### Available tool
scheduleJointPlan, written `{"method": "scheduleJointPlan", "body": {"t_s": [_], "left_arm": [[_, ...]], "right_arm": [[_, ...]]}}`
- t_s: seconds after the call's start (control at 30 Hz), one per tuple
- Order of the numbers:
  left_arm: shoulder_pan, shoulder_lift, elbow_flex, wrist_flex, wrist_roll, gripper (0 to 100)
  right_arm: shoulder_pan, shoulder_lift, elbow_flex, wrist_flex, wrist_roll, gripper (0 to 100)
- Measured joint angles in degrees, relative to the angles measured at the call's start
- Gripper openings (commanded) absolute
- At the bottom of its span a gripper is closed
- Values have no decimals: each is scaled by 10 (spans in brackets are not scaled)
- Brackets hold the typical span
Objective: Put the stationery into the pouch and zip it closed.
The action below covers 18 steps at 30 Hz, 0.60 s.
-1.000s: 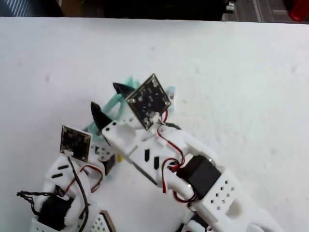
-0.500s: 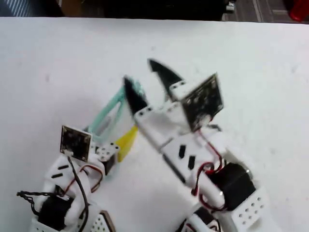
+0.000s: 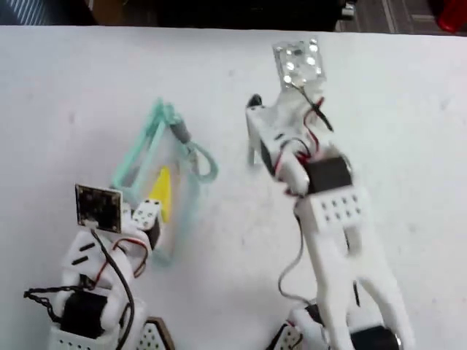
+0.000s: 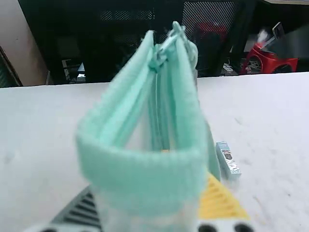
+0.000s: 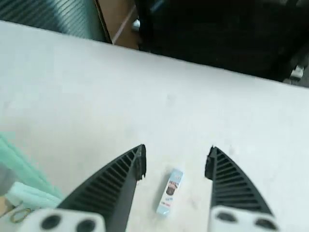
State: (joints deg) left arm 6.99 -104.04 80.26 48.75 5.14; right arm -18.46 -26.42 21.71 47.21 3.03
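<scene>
Right wrist view: the right gripper [image 5: 176, 149], fingers spread, hovers above a small pale-blue wrapped stick [image 5: 170, 191] lying on the table [image 5: 72, 72]. It is likely light and rigid, so pinch its narrow sides. The left gripper [image 4: 149, 193] clamps the floppy mint-green pouch [image 4: 145, 154].

pouch [image 4: 140, 169]: woven cloth trim | table [image 3: 109, 73]: matt white | right claw [image 5: 176, 150]: ribbed plastic

The white table [image 3: 87, 65] bears a pouch [image 3: 171, 175] (mint-edged) and a small eraser [image 5: 170, 191].

Spread jaws flank a small blue-white stick [image 5: 170, 191] lying on the white table [image 5: 145, 96].
</scene>
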Motion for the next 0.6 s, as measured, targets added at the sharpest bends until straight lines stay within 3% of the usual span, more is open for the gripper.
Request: {"method": "scheduleJointPlan", "body": {"t_s": [0.37, 0.6], "left_arm": [[0, 0, 1, 0, 1, 124], [11, 0, 1, 0, 0, 124]], "right_arm": [[2, 231, 0, -14, 0, 191], [2, 296, 0, -21, 0, 191]]}}
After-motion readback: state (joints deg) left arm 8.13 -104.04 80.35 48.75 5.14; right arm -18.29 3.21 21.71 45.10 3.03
